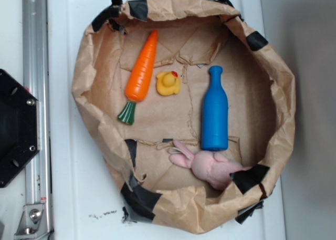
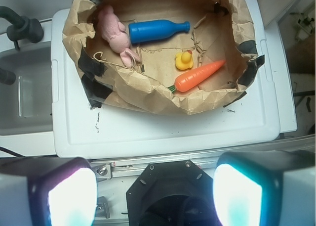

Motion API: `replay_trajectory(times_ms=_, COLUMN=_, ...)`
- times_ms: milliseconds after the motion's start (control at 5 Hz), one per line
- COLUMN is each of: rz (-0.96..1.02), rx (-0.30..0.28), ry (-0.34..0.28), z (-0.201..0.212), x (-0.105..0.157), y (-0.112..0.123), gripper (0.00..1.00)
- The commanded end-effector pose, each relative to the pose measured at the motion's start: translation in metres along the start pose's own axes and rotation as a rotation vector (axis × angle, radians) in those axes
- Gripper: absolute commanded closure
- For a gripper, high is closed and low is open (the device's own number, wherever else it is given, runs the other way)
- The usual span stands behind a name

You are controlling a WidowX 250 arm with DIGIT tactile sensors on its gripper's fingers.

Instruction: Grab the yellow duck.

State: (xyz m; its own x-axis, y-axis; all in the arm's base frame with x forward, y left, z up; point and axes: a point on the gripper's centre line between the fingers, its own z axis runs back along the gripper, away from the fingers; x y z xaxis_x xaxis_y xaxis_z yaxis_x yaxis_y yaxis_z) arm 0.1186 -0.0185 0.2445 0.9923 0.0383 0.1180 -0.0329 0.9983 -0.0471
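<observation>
**Duck sat untouched in paper nest, gripper wide open above base**

The yellow duck (image 1: 168, 83) lay on the brown paper floor of a crumpled paper-bag basin (image 1: 89, 66), rim patched with black tape (image 1: 142, 198). In the exterior view the duck sat just beside the orange carrot toy (image 1: 142, 71), to its right, close but whether they touched couldn't be told. Red-orange beak showed on its upper side. The blue bottle (image 1: 214, 110) lay flat further right, apart from the duck, neck pointing to the top of that view. The pink plush bunny (image 1: 210, 165) rested against the basin's lower wall, just beside the bottle's base.

The basin stood on a white plastic lid (image 1: 68, 161). A metal rail (image 1: 34, 93) ran along the left, with a black hexagonal base plate (image 1: 13, 129) beside it.

Wrist view: the gripper (image 2: 154, 196) was well back from the basin, over the black base, with fingers (image 2: 69, 194) spread far apart at the bottom corners of the frame, pads glowing pale. Nothing was between them. From there the duck (image 2: 183, 61) sat near the basin's front wall, just above the carrot (image 2: 200, 75), with the bottle (image 2: 158, 30) and bunny (image 2: 117, 34) further back.
</observation>
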Motion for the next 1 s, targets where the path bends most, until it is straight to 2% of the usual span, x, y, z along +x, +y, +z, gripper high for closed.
replay_trajectory(times_ms=0, rz=0.0, rx=0.0, ry=0.0, z=0.0, x=0.0, y=0.0, gripper=0.0)
replay_trajectory(times_ms=200, rz=-0.078, rx=0.036, ry=-0.048, z=-0.007, x=0.05, y=0.02, gripper=0.0)
replay_trajectory(times_ms=400, rz=-0.245, rx=0.084, ry=-0.048, z=-0.034, x=0.094, y=0.024, gripper=0.0)
replay_trajectory(times_ms=600, rz=-0.394, rx=0.066, ry=-0.052, z=-0.075, x=0.114, y=0.037, gripper=0.0)
replay_trajectory(times_ms=800, rz=-0.499, rx=0.014, ry=-0.035, z=-0.118, x=0.112, y=0.049, gripper=0.0)
